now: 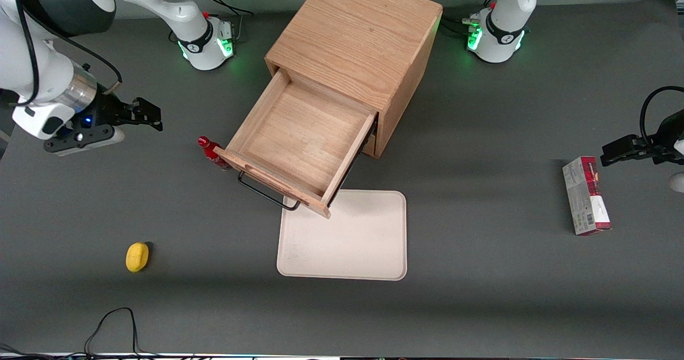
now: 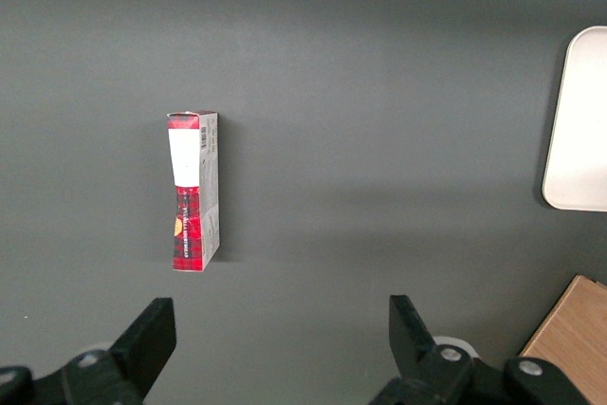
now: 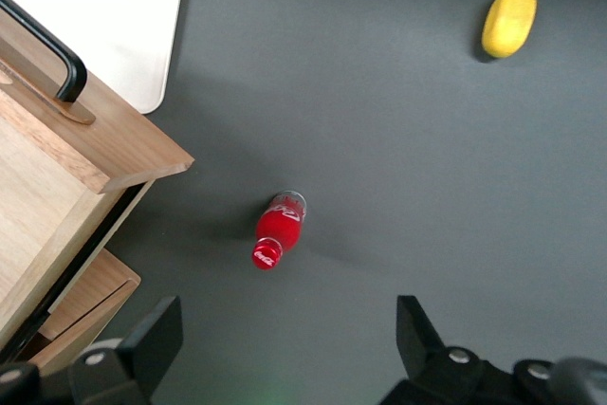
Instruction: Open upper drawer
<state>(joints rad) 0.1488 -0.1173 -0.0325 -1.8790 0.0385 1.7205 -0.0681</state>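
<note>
Grey table [image 1: 481, 306], gripper [image 1: 152, 117] fingers [image 3: 152, 339] wide apart, empty

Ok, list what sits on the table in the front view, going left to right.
gripper (open, above the table, apart from the drawer) → lemon → red bottle → upper drawer, pulled out → tray → box

One cabinet [image 1: 368, 34], tray [image 1: 363, 242], bottle [image 1: 209, 150], carton [image 1: 585, 195], perhaps one lemon [image 1: 137, 257].
</note>
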